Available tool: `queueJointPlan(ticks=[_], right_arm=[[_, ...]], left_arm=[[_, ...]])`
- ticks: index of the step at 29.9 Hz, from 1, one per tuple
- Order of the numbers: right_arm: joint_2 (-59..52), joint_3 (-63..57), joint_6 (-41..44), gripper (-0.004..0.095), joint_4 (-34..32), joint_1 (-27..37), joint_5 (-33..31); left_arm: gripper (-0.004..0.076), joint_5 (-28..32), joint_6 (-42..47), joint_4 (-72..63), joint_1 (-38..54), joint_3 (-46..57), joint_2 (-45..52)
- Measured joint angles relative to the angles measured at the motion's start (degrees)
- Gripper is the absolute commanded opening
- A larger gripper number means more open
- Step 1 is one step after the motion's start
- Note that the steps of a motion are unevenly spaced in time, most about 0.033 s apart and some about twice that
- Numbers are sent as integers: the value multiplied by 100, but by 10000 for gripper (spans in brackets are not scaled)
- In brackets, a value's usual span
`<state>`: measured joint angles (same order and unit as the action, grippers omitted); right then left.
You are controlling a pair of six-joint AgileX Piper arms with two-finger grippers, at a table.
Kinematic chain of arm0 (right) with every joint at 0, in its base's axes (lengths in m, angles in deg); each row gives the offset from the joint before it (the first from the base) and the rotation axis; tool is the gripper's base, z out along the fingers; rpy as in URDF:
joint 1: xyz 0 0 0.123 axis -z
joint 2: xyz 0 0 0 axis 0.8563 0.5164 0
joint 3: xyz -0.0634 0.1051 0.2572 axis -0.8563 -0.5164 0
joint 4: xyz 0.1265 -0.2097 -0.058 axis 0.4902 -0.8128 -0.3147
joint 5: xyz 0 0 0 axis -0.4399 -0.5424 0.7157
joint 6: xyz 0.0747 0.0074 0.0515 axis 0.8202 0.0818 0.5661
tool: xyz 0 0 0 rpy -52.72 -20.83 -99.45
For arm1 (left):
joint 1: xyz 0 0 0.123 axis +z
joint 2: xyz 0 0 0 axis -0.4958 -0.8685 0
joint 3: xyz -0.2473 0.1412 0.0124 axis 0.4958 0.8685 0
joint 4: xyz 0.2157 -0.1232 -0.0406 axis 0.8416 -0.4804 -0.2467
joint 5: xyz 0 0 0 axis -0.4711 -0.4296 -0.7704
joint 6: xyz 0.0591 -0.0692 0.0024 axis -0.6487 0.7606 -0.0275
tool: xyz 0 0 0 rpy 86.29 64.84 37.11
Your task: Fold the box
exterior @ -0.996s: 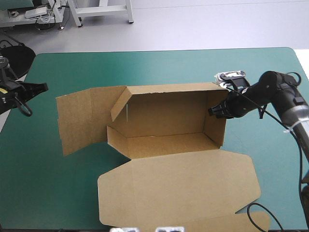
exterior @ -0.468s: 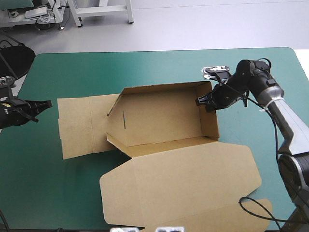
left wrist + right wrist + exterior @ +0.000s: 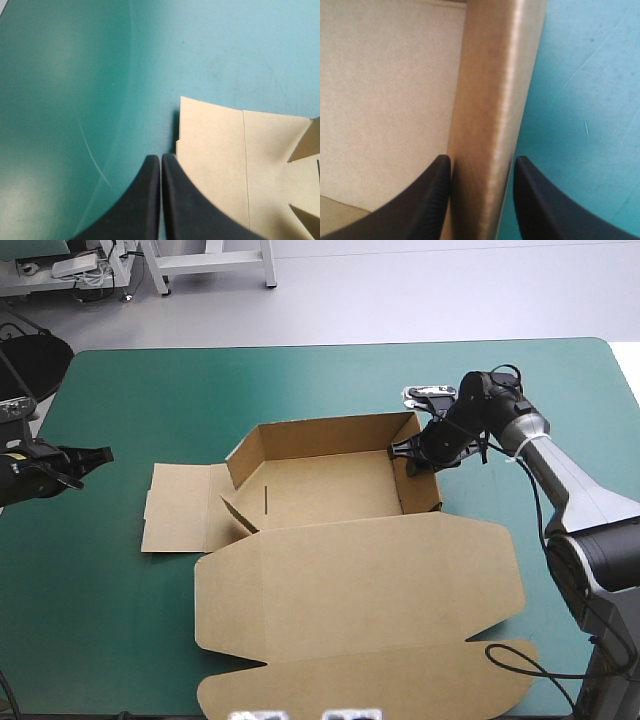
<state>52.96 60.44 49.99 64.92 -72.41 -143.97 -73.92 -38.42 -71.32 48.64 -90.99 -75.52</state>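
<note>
Half-formed box (image 3: pixel 320 495): far and right walls up, left flap (image 3: pixel 175 522) and lid (image 3: pixel 360 575) flat. Right gripper (image 3: pixel 402 453) is opening around the right wall (image 3: pixel 421 485); left gripper (image 3: pixel 103 453) has its fingers together, empty.

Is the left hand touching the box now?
Apart. In the high view, a strip of teal-green cover lies between the left hand and the flat side flap of the box.

One box (image 3: pixel 320 490), one table (image 3: pixel 300 380), two left fingers (image 3: pixel 145 205), two right fingers (image 3: pixel 427 200).
</note>
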Motion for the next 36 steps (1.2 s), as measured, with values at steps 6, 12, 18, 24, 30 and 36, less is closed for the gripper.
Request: queueJointPlan(ticks=[6, 12, 18, 24, 30, 36], right_arm=[[6, 461, 26, 473, -103, -18, -539], [6, 1801, 33, 473, -392, -18, -777], [-83, 2681, 355, 473, -427, -18, -804], [-678, 2297, 386, 473, -440, -18, -846], [-852, 1513, 346, 473, -514, -18, -851], [-243, 1342, 279, 473, -519, -18, -839]], left_arm=[[-3, 0, -116, -15, 0, 0, 0], [-3, -37, -126, 28, 0, 0, -193], [-3, -225, -126, -18, 0, 0, -351], [-3, -220, -126, -18, 5, 0, -351], [-3, -225, -145, -80, 10, 0, -351], [-3, -236, -145, -108, 10, 0, -351]])
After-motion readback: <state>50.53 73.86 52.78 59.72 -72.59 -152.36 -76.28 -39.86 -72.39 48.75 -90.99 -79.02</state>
